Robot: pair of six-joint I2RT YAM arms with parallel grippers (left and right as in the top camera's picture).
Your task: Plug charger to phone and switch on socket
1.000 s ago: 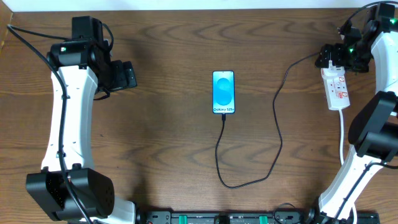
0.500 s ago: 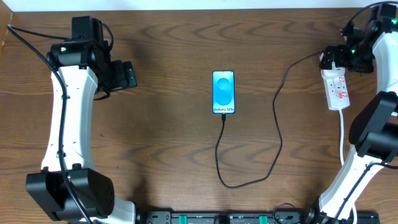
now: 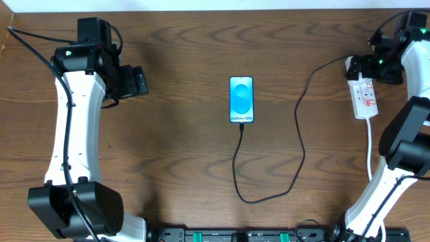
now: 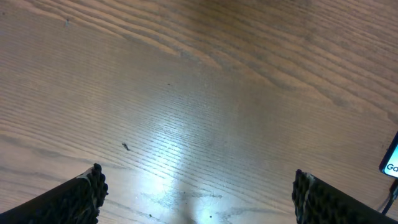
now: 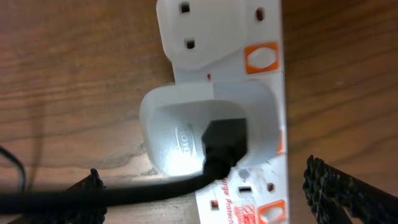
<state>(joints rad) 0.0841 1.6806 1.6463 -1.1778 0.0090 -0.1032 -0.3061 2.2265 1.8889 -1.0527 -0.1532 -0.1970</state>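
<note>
The phone [image 3: 242,99] lies at the table's middle, blue screen up, and its corner shows in the left wrist view [image 4: 392,163]. The black charger cable [image 3: 300,141] runs from the phone's near end in a loop to the white adapter [image 3: 353,65], which sits plugged in the far end of the socket [image 3: 365,96]. In the right wrist view the adapter [image 5: 186,134] sits in the strip [image 5: 261,74] with the cable [image 5: 155,190] leaving left. My right gripper [image 5: 205,193] is open above the adapter. My left gripper [image 4: 196,193] is open and empty over bare wood.
The strip's white cord [image 3: 370,144] runs toward the front along the right arm. The left arm [image 3: 74,114] stands along the left side. A black rail [image 3: 242,235] lines the front edge.
My right gripper has drifted a little to the right and down over the strip's far end. The left arm, phone and cable have not moved.
</note>
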